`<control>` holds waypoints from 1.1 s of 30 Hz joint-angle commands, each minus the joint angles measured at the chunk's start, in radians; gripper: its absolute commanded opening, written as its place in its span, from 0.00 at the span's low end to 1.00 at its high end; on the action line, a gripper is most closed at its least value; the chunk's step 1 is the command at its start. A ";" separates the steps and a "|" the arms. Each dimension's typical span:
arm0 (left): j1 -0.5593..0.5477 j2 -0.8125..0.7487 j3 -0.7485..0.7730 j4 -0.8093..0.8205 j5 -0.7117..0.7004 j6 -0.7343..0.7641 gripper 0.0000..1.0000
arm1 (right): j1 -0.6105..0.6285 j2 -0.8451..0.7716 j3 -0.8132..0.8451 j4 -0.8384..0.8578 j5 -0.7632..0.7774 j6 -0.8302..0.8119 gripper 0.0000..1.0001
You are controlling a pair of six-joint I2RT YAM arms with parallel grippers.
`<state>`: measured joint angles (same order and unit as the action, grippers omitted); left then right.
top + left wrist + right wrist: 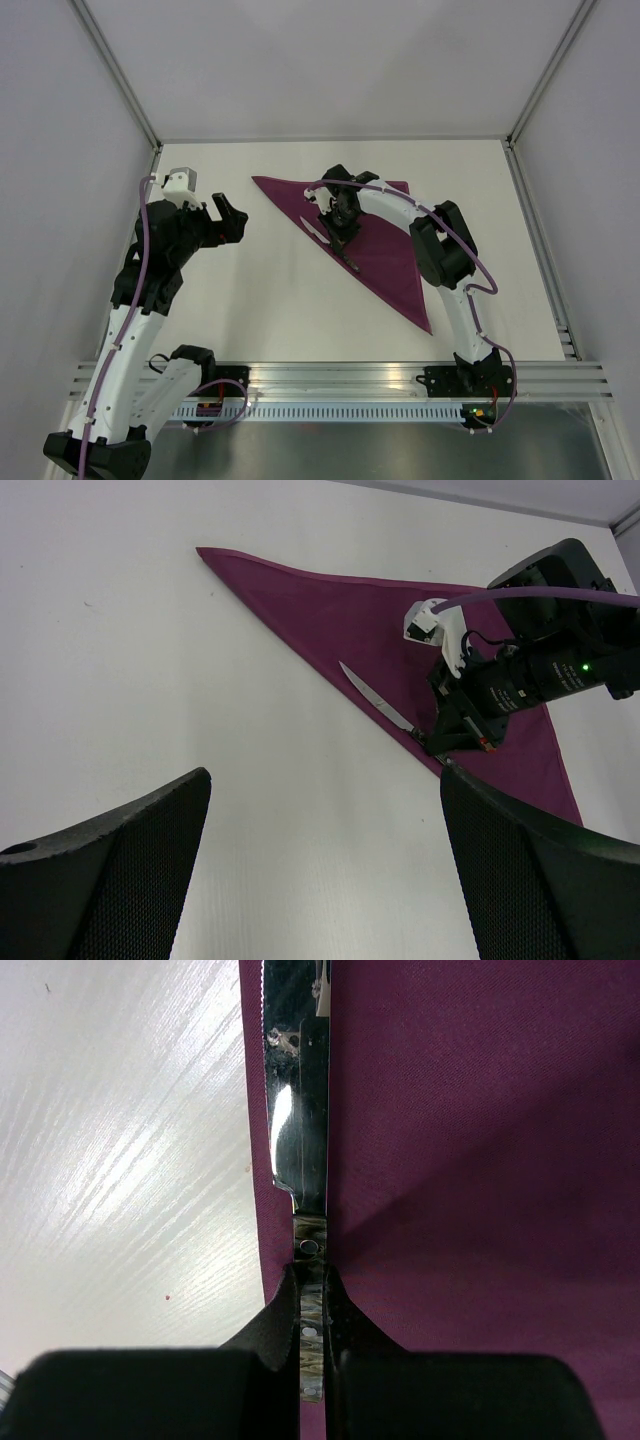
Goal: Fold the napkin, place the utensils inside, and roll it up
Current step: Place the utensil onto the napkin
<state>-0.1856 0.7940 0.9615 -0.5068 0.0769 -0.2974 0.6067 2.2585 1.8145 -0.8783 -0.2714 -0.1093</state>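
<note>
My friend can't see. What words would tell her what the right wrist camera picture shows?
The right gripper pinches the handle of a knife, its silver blade pointing away along the left edge of a purple napkin. White table fills the left side.

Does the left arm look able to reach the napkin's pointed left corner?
Probably yes: only table lies between the left tool and that napkin corner; the right tool grips the knife farther along.

You see smooth, faintly shiny cloth in the napkin (480, 1160), mirror-polished metal in the knife (300, 1140) blade, and a softly glossy, fine-grained table (120, 1160).
</note>
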 commanded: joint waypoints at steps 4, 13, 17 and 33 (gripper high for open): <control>0.000 -0.004 -0.003 0.014 -0.003 0.037 1.00 | 0.011 0.016 0.026 -0.039 0.037 0.045 0.00; 0.000 -0.004 -0.001 0.013 -0.002 0.038 1.00 | 0.016 0.026 0.032 -0.041 0.040 0.048 0.00; 0.000 -0.006 -0.001 0.014 -0.002 0.038 1.00 | 0.016 0.027 0.034 -0.041 0.047 0.054 0.04; 0.000 0.002 0.000 0.014 0.004 0.038 1.00 | 0.018 -0.010 0.052 -0.041 0.034 0.045 0.44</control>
<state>-0.1856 0.7940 0.9615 -0.5068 0.0772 -0.2974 0.6182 2.2688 1.8252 -0.8848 -0.2764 -0.0982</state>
